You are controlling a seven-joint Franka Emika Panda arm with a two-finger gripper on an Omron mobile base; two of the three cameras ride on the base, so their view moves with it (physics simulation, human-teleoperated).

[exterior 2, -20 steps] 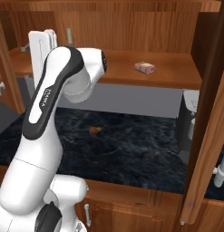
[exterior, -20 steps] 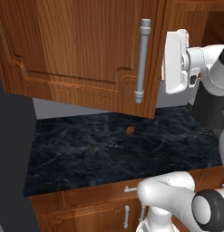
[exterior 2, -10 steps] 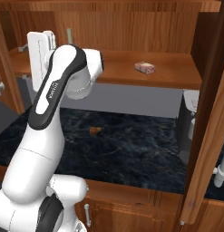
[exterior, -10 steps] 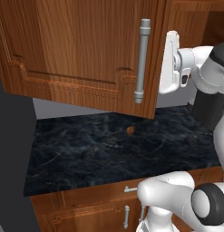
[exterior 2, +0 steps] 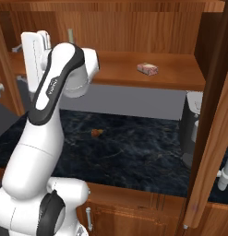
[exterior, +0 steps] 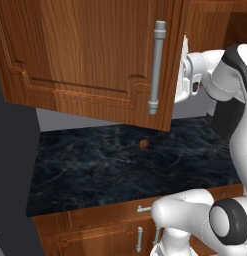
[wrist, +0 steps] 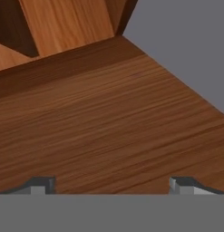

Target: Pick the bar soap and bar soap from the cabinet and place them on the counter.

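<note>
One bar soap [exterior 2: 147,68], pinkish with darker ends, lies flat on the shelf of the open cabinet [exterior 2: 180,78], right of its middle. My arm is raised with its white hand [exterior 2: 36,48] at the shelf's left end, well left of the soap. In the left base view the hand [exterior: 187,75] sits just behind the edge of the open cabinet door [exterior: 95,60]. In the hand view the gripper [wrist: 112,185] is open wide facing the bare inner side of the left cabinet door, nothing between its fingertips [wrist: 41,185]. The black counter [exterior 2: 134,152] lies below.
A small round brown lump [exterior 2: 96,132] rests on the counter. A pale cylinder [exterior 2: 70,36] stands at the shelf's back left. The right cabinet door [exterior 2: 212,138] hangs open with its silver handle [exterior 2: 225,173]; a grey appliance [exterior 2: 194,120] stands beside it. Drawers [exterior: 140,235] run below.
The hand has crept a little leftward and deeper toward the cabinet, partly slipping behind the left door's edge. The gripper stays open; the soap has not moved.
</note>
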